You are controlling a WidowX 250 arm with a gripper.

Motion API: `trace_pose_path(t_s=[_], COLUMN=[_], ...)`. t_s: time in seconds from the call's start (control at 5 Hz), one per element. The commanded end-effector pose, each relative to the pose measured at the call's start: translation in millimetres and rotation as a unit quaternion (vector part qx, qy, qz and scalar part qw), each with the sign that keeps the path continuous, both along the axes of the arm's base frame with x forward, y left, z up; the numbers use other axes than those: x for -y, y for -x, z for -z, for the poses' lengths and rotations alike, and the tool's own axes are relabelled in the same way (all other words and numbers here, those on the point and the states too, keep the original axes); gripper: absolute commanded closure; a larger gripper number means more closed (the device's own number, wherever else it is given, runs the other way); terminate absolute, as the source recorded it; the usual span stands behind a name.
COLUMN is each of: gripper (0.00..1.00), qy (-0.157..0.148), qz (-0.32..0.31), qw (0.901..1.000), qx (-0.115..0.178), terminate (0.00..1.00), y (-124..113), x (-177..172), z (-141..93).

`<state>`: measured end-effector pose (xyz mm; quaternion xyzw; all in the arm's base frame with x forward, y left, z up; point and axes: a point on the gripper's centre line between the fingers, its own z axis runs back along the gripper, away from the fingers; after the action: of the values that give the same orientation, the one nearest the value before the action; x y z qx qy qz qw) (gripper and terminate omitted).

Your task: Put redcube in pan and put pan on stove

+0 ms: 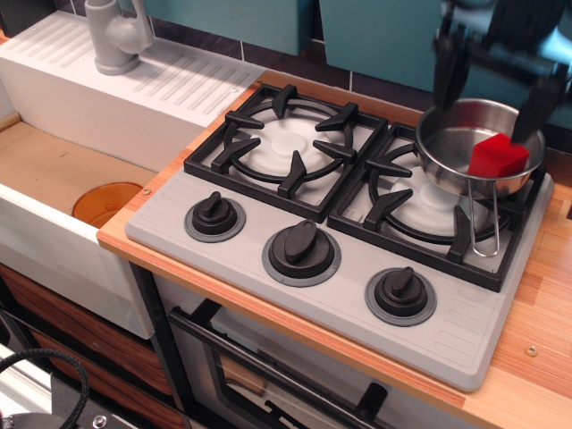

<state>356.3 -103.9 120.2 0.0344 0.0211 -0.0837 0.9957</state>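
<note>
observation.image — pan sits on right rear grate of stove, overhanging back-right corner; redcube inside, against right wall. Wire handle points toward camera, lying over grate. Gripper directly above pan, blurred, fingers spread wide, holding nothing, clear of rim — arm mostly out of frame, coming from top right. Judgement: both steps look done; straight lift clears it
</note>
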Motion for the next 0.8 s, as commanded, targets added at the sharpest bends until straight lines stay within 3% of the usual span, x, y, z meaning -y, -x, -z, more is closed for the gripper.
trace_pose_path(t_s=[0.0,0.6], gripper=[0.00,0.00], qy=[0.004,0.002], qz=[0.003,0.037], qw=[0.9992,0.9954], qx=[0.039,0.088], terminate=[0.00,0.00], y=[-1.4,-26.2], x=[3.5,-34.0], z=[-60.3,-43.6])
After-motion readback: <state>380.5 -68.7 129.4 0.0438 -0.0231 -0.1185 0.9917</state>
